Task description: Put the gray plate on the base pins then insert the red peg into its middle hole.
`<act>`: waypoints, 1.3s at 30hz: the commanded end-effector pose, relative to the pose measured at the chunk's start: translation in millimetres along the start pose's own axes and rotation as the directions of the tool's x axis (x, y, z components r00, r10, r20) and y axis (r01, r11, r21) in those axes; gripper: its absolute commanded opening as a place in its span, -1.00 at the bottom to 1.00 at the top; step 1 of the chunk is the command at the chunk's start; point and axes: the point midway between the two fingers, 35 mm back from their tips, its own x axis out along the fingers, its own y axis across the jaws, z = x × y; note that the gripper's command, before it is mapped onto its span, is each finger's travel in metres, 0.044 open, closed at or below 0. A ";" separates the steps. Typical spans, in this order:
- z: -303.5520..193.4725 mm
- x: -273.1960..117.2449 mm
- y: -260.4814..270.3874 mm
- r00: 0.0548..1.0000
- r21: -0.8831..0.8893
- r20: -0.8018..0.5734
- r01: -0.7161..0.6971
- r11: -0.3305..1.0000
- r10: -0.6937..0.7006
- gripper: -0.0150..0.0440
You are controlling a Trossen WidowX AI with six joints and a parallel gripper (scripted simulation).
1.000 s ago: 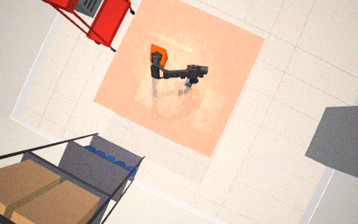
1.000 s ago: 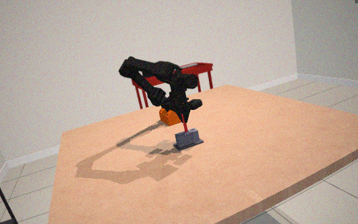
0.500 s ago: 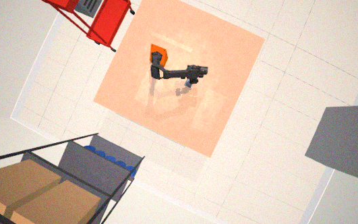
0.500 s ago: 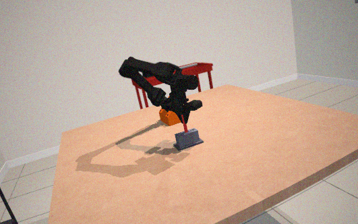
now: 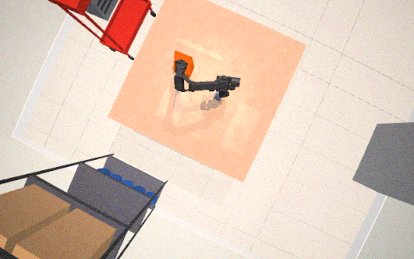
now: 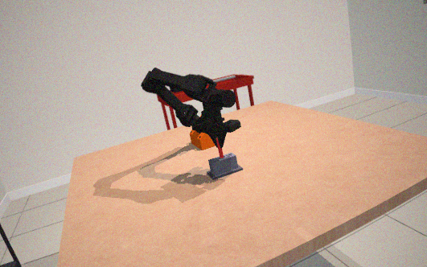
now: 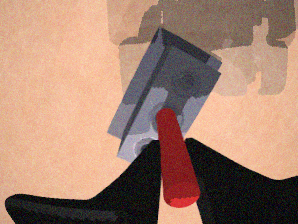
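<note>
The tool [image 7: 174, 163] clenched the red peg [image 7: 176, 160] upright, tip over the gray plate [image 7: 168, 95] (seemingly seated), ready for insertion.

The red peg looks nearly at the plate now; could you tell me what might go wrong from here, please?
1. The red peg is about upright in the gripper, but its tip may still catch the hole's rim and jam instead of sliding in.
2. The wrist view hides the hole under the peg's tip, so a small offset could go unnoticed.
3. Pressing down at an angle might shift the gray plate on the base, or tip it.
</note>
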 end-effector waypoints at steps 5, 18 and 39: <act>-0.6 1.4 -0.7 1.000 -0.004 0.001 0.002 1.000 -0.002 -0.49; -1.1 2.1 -1.4 1.000 -0.004 0.001 0.002 1.000 -0.002 -0.49; -0.7 1.3 -1.2 1.000 0.000 0.000 0.000 1.000 0.000 -0.31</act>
